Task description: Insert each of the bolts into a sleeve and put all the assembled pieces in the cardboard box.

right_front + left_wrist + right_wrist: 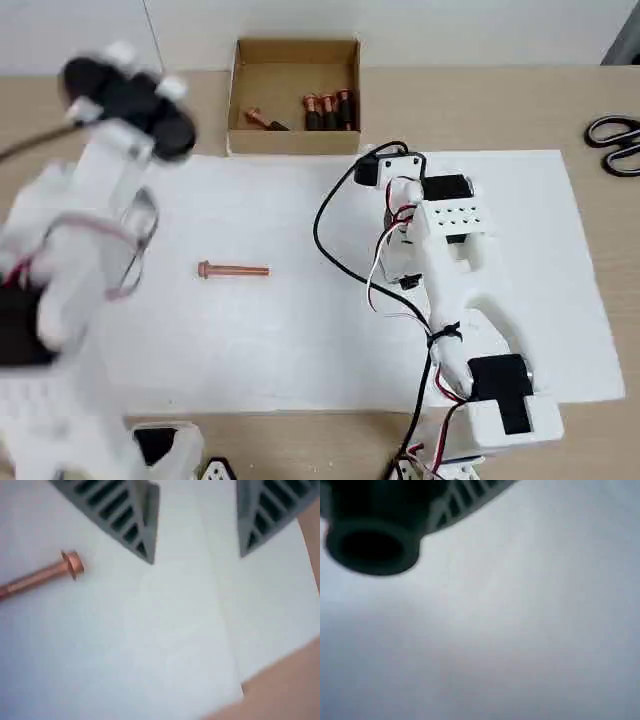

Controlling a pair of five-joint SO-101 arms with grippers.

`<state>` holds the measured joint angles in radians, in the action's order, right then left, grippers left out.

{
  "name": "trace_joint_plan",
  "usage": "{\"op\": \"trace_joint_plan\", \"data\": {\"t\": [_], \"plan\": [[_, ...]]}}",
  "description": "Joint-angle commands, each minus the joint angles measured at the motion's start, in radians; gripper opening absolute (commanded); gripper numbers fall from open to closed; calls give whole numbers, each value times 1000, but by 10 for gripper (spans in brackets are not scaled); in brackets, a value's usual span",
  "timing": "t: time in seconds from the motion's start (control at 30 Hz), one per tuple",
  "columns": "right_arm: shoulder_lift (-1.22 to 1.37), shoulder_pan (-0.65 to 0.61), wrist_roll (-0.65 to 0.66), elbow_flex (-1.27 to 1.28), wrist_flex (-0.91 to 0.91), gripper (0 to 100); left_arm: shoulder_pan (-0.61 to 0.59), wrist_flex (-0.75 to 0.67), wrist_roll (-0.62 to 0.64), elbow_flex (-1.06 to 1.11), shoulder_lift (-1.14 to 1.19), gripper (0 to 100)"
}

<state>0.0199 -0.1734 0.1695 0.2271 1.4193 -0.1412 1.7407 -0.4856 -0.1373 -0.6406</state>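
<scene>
Lying flat, the bolt (37,578) sits near the parted left gripper (197,556).

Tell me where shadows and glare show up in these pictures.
High view: even light, no glare, a faint shadow under the bolt on the white sheet. Left wrist view: soft shadow beside the bolt. Right wrist view: the sheet looks dim around the dark sleeve.

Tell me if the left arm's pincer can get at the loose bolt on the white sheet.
Probably yes. The left pincer is open above the white sheet, and the bolt lies alone close beside it, nothing between them. The right arm, gripping a sleeve, sits well clear.
</scene>
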Motion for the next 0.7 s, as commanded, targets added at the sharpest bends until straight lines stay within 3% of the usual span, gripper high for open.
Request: {"op": "trace_joint_plan", "data": {"t": [0.0, 0.17, 0.3, 0.47, 0.67], "plan": [[-105, 8, 2, -58, 48, 5, -20, 14, 23, 209, -192, 106], [-232, 8, 8, -57, 56, 5, 2, -34, 198, 522, -295, 106], [-278, 8, 8, -55, 56, 5, -6, -198, 437, 739, -292, 105], [-278, 8, 2, -55, 64, 5, 34, -330, 644, 848, -293, 108], [-282, 8, 2, -55, 64, 5, 144, -440, 660, 924, -299, 107]]}}
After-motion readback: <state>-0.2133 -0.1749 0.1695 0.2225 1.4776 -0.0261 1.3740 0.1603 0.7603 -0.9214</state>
